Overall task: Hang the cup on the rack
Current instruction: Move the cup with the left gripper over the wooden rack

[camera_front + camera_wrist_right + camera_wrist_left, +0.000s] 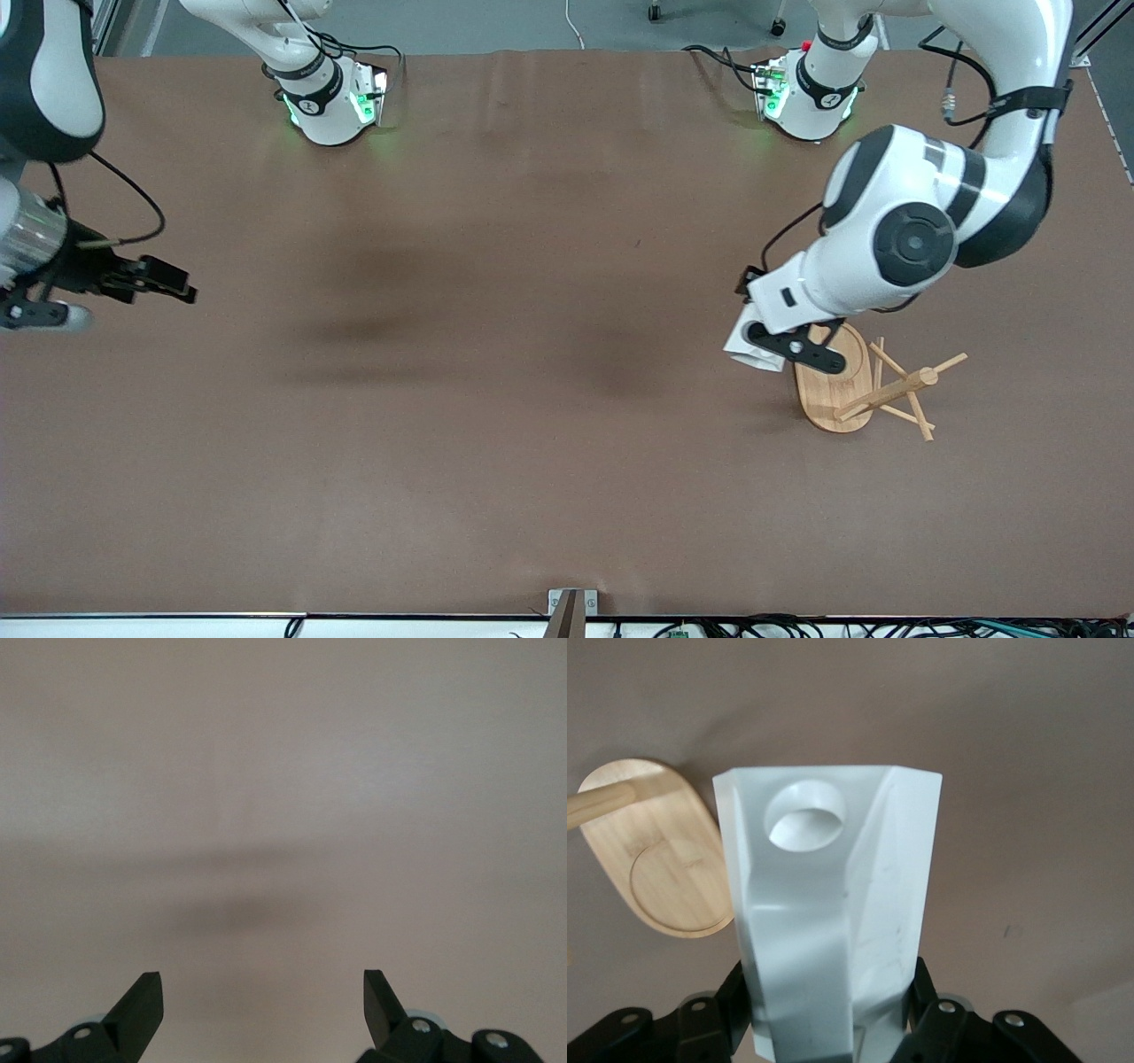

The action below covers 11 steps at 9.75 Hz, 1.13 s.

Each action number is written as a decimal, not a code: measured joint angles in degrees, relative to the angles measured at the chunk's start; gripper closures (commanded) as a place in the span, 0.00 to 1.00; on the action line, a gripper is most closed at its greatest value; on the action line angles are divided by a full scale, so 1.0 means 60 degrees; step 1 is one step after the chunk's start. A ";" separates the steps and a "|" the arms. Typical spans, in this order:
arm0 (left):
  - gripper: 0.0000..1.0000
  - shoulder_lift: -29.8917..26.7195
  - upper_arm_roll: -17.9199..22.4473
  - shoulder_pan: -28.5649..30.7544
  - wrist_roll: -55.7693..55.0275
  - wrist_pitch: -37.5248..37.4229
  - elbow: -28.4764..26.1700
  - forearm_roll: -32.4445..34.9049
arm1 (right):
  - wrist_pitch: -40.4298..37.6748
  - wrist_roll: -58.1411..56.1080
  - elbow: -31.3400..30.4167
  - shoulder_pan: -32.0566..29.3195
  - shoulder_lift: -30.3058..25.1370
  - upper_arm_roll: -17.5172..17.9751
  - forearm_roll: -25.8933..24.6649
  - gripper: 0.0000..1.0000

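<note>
The white faceted cup [742, 344] [833, 895] hangs tilted in the air beside the rack's oval base, and my left gripper [772, 348] [831, 1014] is shut on it. Its black fingers [735, 1001] press on both sides of the cup's body. The handle tab with its round hole [804, 817] points away from the gripper. The bamboo rack [837, 390] stands toward the left arm's end of the table, its post [895, 388] [598, 806] and thin pegs rising from the flat base [664, 864]. My right gripper [168, 285] [263, 1003] moves open over the right arm's end, holding nothing.
Both arm bases [332, 102] [811, 97] stand along the table's edge farthest from the front camera. A small metal bracket [571, 607] sits at the edge nearest the camera. Brown table cover [496, 354] spreads between the two grippers.
</note>
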 measured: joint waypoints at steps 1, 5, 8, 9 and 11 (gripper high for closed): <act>0.86 -0.0253 -0.0018 0.0148 0.0001 0.0024 -0.0280 0.0002 | -0.0530 0.0178 0.0183 -0.0024 -0.0422 0.0000 -0.0197 0.00; 0.86 -0.1036 -0.0046 0.0901 0.1305 0.0735 -0.1593 0.0002 | -0.3666 0.0856 0.2627 -0.0548 -0.0931 0.0362 -0.0280 0.00; 0.86 -0.1032 -0.0049 0.1292 0.2329 0.0975 -0.1792 0.0002 | -0.3651 0.0848 0.2754 -0.0507 -0.0617 0.0500 -0.0324 0.00; 0.86 -0.1026 -0.0049 0.1349 0.2488 0.1009 -0.1805 0.0002 | -0.3461 0.0848 0.2781 -0.0510 -0.0548 0.0504 -0.0324 0.00; 0.86 -0.1025 -0.0059 0.1358 0.2556 0.1038 -0.1807 0.0002 | -0.3089 0.0846 0.2798 -0.0513 -0.0530 0.0503 -0.0326 0.00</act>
